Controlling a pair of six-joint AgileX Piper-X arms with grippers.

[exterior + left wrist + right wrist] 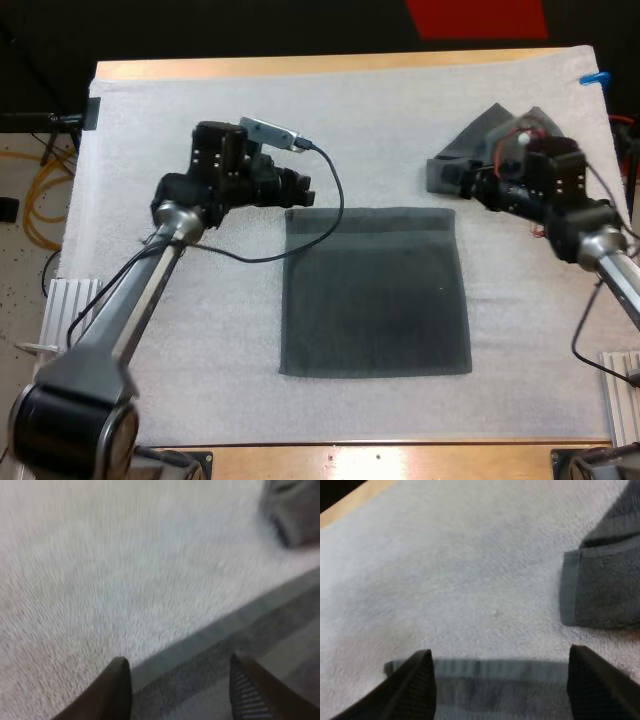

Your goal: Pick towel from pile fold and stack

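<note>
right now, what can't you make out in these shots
1. Pile: high view, the right arm covers its near part; towel count unclear.
2. Flat towel: left wrist view, blur smears its hem.
3. Left gripper, right gripper: wrist views, angle hides whether tips touch the towel.

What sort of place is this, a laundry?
Probably a robotics lab bench, not a laundry: a left gripper and right gripper hover over a white mat on a wooden table, beside a flat towel.

One dark grey-green towel lies spread flat mid-mat; another crumpled towel sits far right.
</note>
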